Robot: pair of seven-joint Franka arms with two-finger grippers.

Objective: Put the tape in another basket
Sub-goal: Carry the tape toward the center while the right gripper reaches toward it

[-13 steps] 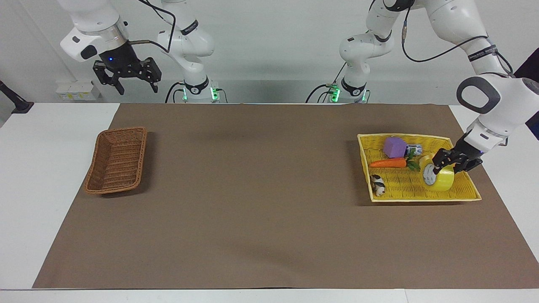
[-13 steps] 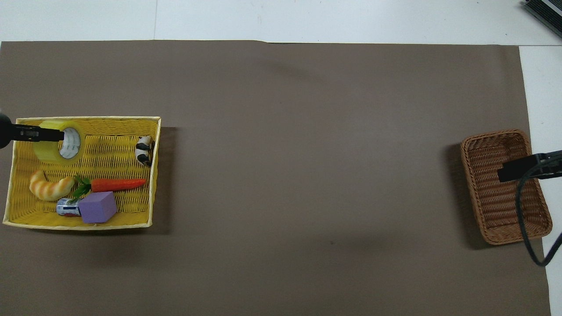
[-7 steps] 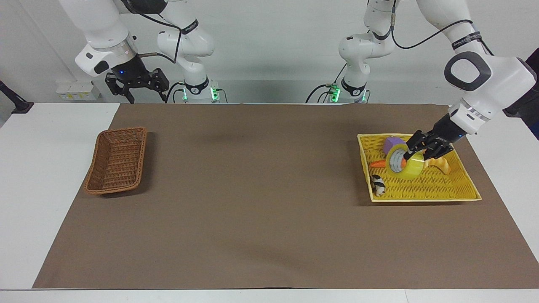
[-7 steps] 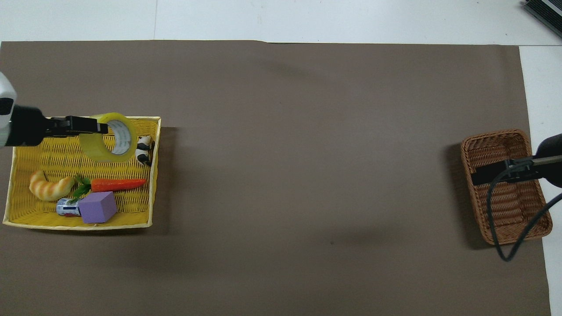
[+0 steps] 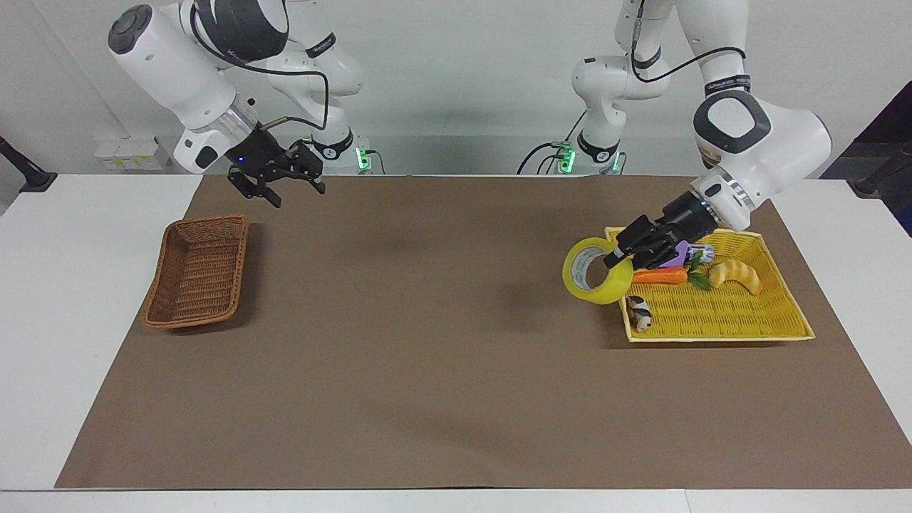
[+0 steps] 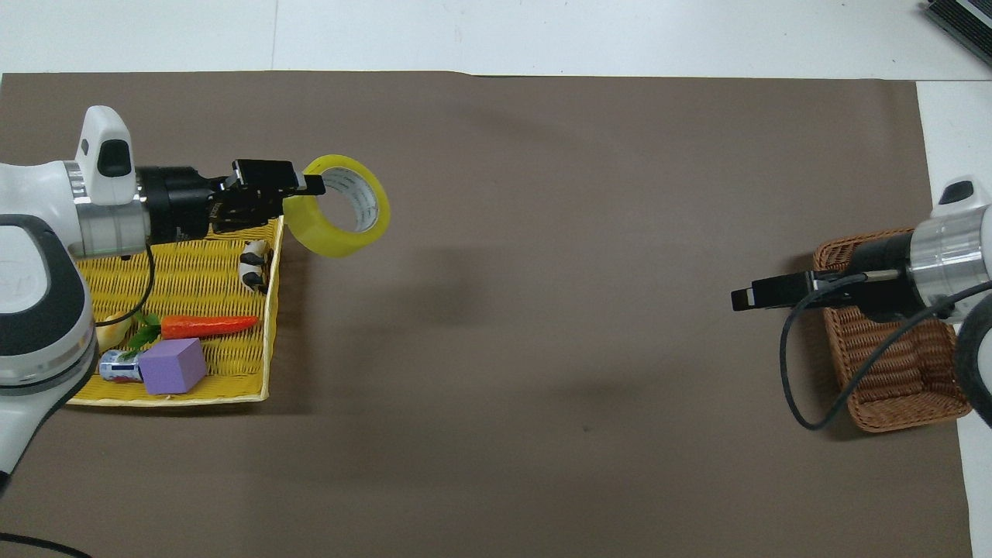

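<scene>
My left gripper (image 5: 618, 254) is shut on the rim of the yellow tape roll (image 5: 610, 289) and holds it in the air. The roll hangs over the edge of the yellow tray (image 5: 719, 317) that faces the table's middle, and over the mat beside it. In the overhead view the left gripper (image 6: 308, 184) holds the tape (image 6: 319, 234) just off the tray's corner. The brown wicker basket (image 5: 198, 285) stands empty at the right arm's end, also in the overhead view (image 6: 883, 391). My right gripper (image 5: 293, 192) is open and raised; in the overhead view the right gripper (image 6: 745, 297) is over the mat beside that basket.
The yellow tray (image 6: 186, 275) holds a carrot (image 6: 208, 325), a purple cube (image 6: 172, 367), a small can (image 6: 115, 367), a panda toy (image 6: 254, 265) and a croissant toy (image 5: 737, 275). A brown mat (image 5: 427, 342) covers the table between the two baskets.
My left gripper has lifted the tape out of the yellow tray and carried it toward the table's middle. My right gripper has moved lower and from over the brown basket toward the middle.
</scene>
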